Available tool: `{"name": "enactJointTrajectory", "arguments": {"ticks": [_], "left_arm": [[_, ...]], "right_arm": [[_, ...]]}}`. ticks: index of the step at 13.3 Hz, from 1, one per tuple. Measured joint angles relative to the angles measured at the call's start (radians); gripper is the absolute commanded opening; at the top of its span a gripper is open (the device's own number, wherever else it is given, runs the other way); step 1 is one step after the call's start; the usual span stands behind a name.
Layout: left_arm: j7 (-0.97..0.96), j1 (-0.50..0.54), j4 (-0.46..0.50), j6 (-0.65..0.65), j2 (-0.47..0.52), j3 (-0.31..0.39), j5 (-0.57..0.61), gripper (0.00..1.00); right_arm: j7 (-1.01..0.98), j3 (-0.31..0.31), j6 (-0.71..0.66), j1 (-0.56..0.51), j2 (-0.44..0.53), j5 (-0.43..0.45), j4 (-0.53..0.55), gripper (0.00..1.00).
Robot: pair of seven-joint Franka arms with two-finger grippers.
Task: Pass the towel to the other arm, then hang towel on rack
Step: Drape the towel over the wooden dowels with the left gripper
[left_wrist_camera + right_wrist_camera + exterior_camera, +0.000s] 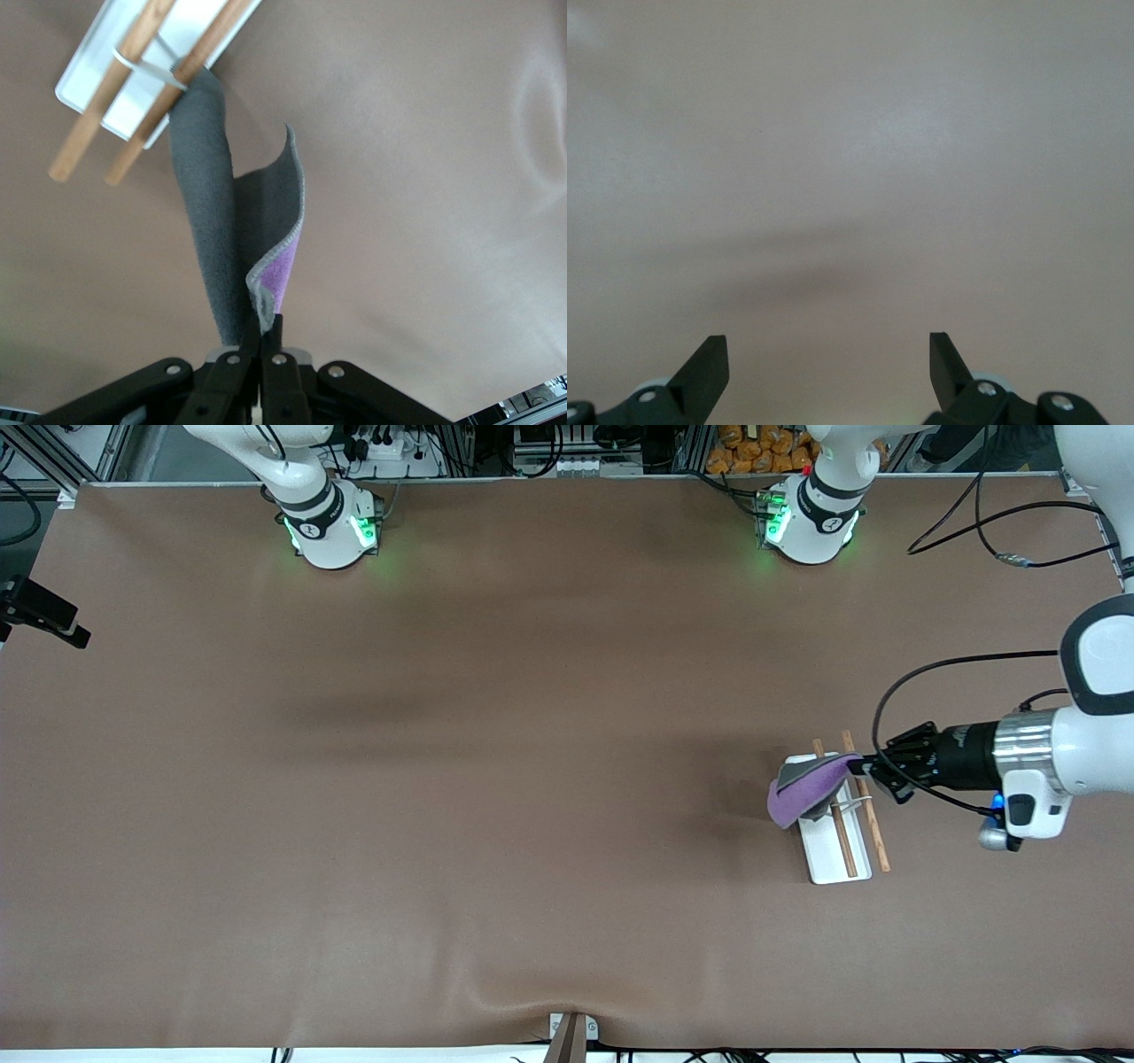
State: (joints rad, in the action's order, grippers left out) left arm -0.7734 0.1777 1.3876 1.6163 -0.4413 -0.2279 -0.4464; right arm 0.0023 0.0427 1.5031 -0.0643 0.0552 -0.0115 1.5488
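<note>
The towel [808, 790], grey and purple, hangs from my left gripper [864, 764], which is shut on its edge over the rack [837, 849]. The cloth drapes across the rack's end that is farther from the front camera and spills toward the table's middle. The rack is a white tray with two brown rods [866, 810]. In the left wrist view the towel [213, 230] hangs from the pinched fingertips [266, 326] and touches a rod at the rack's [93, 84] white crosspiece. My right gripper [829, 354] is open and empty over bare table; its hand is at the left edge of the front view.
The brown table mat [461, 779] spreads wide toward the right arm's end. A black cable [895, 691] loops from the left arm above the rack. A small bracket [571, 1032] sits at the table's edge nearest the front camera.
</note>
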Motion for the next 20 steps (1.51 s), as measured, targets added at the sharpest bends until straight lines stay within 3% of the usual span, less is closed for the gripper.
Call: {"name": "enactJointTrajectory", "arguments": {"ticks": [20], "left_arm": [[0.548, 0.27, 0.009, -0.004, -0.092, 0.006, 0.03, 0.0]], "right_arm": [[-0.002, -0.011, 0.006, 0.006, -0.003, -0.001, -0.004, 1.0]]}}
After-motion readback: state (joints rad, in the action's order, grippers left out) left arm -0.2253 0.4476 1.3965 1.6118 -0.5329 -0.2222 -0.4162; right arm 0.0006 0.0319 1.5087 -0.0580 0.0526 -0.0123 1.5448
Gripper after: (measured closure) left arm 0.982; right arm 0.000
